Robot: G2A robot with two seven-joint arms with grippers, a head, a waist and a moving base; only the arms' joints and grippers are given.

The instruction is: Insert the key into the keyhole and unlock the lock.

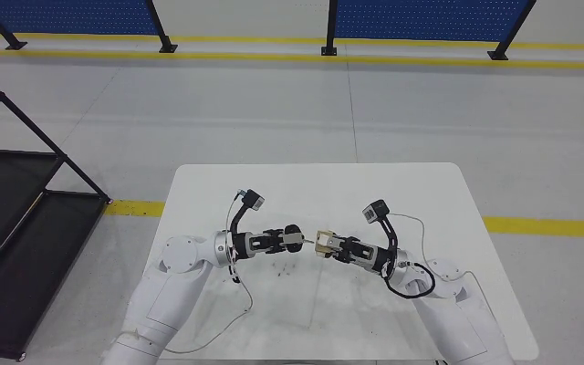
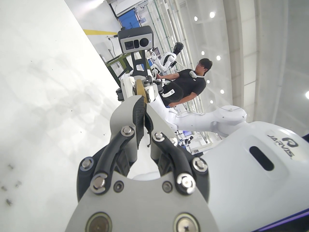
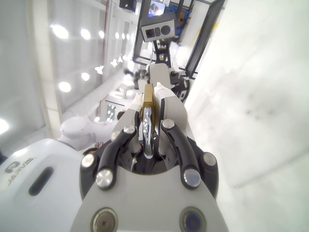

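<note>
- Both pieces hang above the worktop (image 1: 411, 201), meeting between the arms, so we judge the pick-ups done.
- The right hand (image 3: 148, 92) clamps the lock (image 3: 147, 106): a blocky brass body, its smooth chrome shackle (image 3: 147, 134) running back between the fingers (image 3: 169, 105).
- The left hand (image 2: 142, 101) is pinched narrow on the key (image 1: 307, 240), a thin sliver between ribbed black pads (image 2: 138, 114), aimed at the lock.
- We cannot tell whether it has entered the keyhole, and the turn is not yet done.

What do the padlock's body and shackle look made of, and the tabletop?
The lock body: brass by its look, a dull yellow-gold metal. The shackle: probably steel, plated bright; it mirrors the lights. The table: a smooth matte white top, likely laminate or painted board; I cannot tell which.
</note>
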